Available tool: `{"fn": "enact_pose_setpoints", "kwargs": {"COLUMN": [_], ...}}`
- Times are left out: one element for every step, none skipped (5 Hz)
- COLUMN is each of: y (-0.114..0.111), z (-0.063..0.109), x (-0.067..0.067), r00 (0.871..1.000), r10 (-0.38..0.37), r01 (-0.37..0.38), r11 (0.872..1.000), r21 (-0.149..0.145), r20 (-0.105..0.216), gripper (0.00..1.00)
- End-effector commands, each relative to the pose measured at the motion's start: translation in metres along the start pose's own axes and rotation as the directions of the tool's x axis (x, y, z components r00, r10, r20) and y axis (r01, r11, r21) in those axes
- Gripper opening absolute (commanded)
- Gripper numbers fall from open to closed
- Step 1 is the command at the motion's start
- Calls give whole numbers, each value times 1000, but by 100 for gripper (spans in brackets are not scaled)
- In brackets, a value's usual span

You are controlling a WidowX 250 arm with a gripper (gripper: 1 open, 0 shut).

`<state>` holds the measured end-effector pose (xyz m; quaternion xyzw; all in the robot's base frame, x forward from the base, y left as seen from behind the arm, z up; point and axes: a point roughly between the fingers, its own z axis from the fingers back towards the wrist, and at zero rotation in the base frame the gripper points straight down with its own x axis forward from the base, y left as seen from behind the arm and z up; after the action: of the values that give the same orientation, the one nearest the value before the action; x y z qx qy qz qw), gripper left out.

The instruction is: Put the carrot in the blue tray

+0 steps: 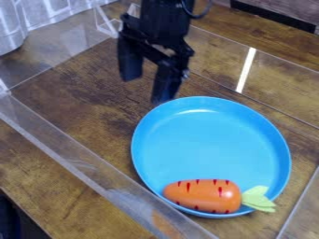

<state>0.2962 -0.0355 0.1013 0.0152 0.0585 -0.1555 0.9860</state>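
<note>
Although the task asks for it, I see the carrot point(206, 194) lying on the near rim of the blue tray point(212, 140) already, its orange body mostly inside the dish and its green leafy stub poking out over the edge toward the right. From my seat that reads as close to done, or as a placement that may want tidying, since the carrot sits at the lip and not in the middle. I judge it is resting on the tray's inner slope, but the single view makes it hard to say whether part of it bears on the rim itself.

My tool point(148, 77) hangs above the wooden surface point(75, 121) just beyond the tray's far-left edge, pointing down, its dark fingers spread apart and holding nothing. It is well apart from the carrot, with the bare blue floor between them.

What is left, as I reckon it, is to cross the tray, take the carrot and set it nearer the centre.
</note>
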Motion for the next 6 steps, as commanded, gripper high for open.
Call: {"fn": "enact_pose_setpoints", "kwargs": {"y": [-21,-43,-63,-77,-87,-89], "z": [0,-10,-24,-43,-61,-69], "x": [3,4,7,9,11,14], "r00": [985,942,891,829,775,765], "r10": [-169,-335,-454,-558,-631,-642], "r01": [168,334,452,556,629,640], "r11": [986,942,890,829,775,766], "r21": [20,40,56,59,60,53], "r20": [29,30,22,26,26,45], "gripper": [100,100,100,100,100,100]}}
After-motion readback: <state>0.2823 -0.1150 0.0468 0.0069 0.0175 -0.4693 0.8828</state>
